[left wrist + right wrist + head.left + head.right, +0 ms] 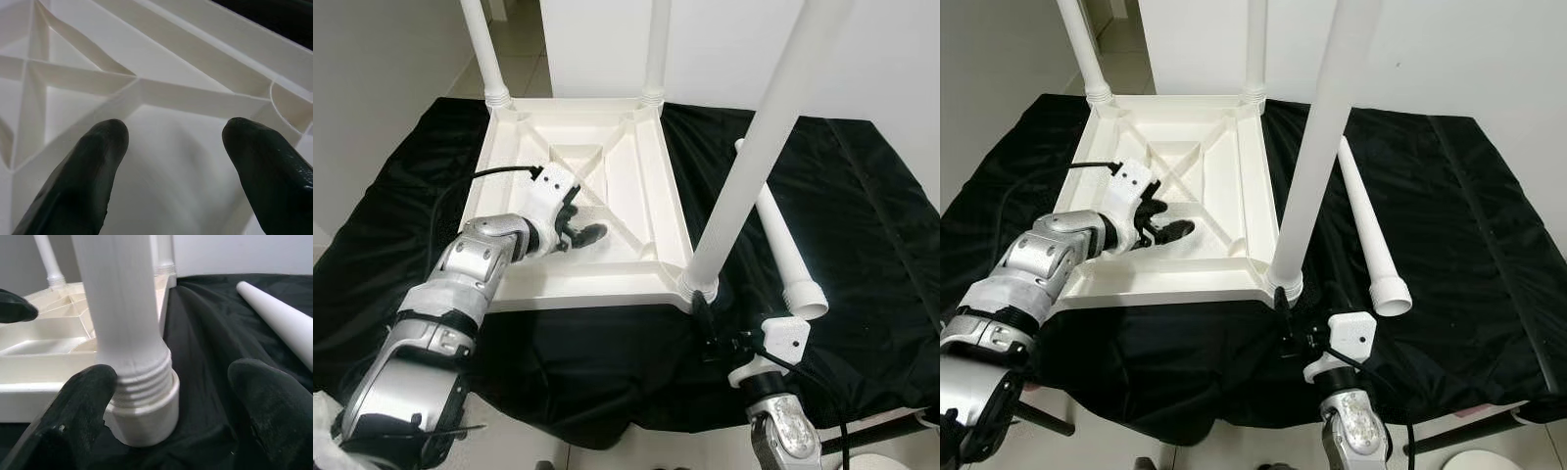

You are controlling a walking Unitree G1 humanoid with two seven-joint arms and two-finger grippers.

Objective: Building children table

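Three legs already stand in the upturned white tabletop [578, 196], where the left end effector [576, 233] rests open and empty inside the ribbing, the right end effector [171, 396] gapes around the near leg [744, 166] (threads showing), and the fourth leg [783, 245] lies loose beyond.

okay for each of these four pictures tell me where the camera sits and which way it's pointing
Left eye and right eye: on the head, looking forward and down at the upturned white table on the black cloth; both silver arms show.
Left wrist: along the open fingers of the left gripper, facing the table's ribbed underside.
Right wrist: along the open fingers of the right gripper, facing the near leg's threaded base.
Shared: the loose leg.
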